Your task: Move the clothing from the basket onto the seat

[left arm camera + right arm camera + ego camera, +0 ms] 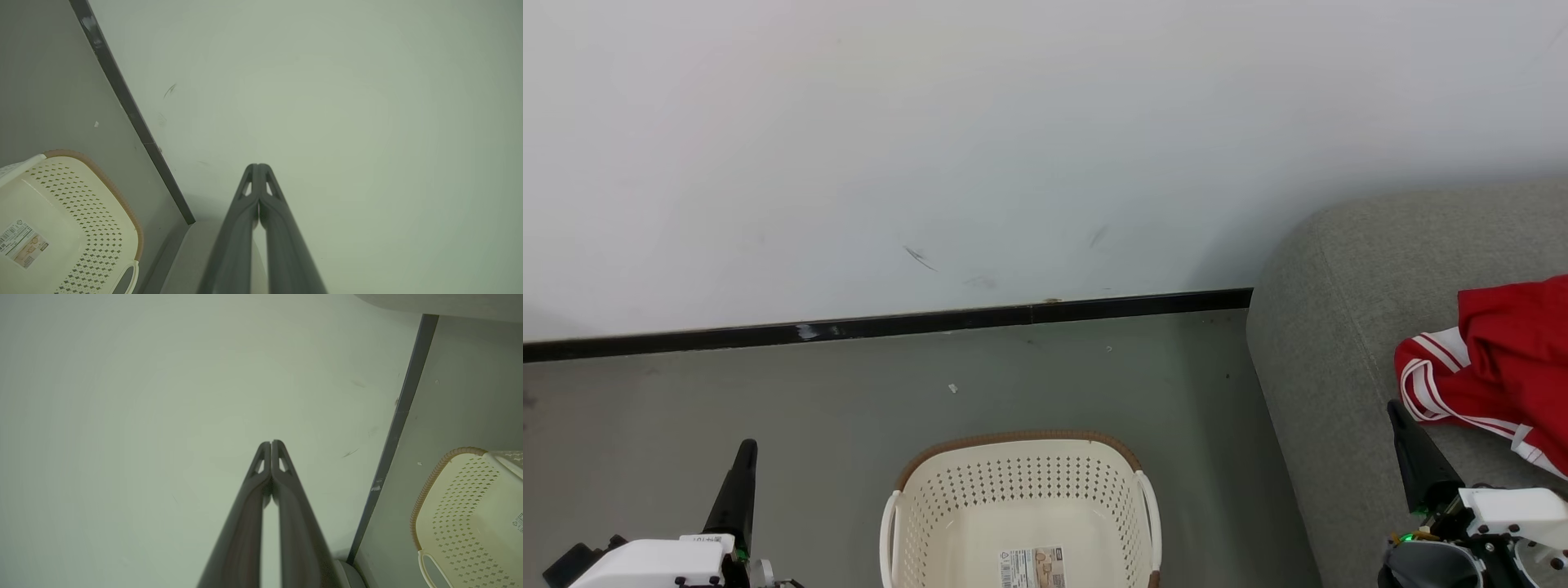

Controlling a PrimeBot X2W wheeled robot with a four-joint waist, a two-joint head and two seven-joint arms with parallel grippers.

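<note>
The red clothing (1499, 367) with white stripes lies bunched on the grey seat (1339, 343) at the right edge of the head view. The cream basket (1021, 502) with a brown rim stands on the floor at bottom centre, holding nothing but the label on its bottom; it also appears in the left wrist view (61, 204) and the right wrist view (466, 506). My left gripper (745, 447) stands left of the basket, fingers pressed together, holding nothing (258, 166). My right gripper (1393, 406) rises over the seat beside the clothing, shut and holding nothing (271, 442).
A white wall (1013, 147) with a black baseboard (890, 325) runs behind the basket. Grey floor (1094, 376) lies between the wall, the basket and the seat.
</note>
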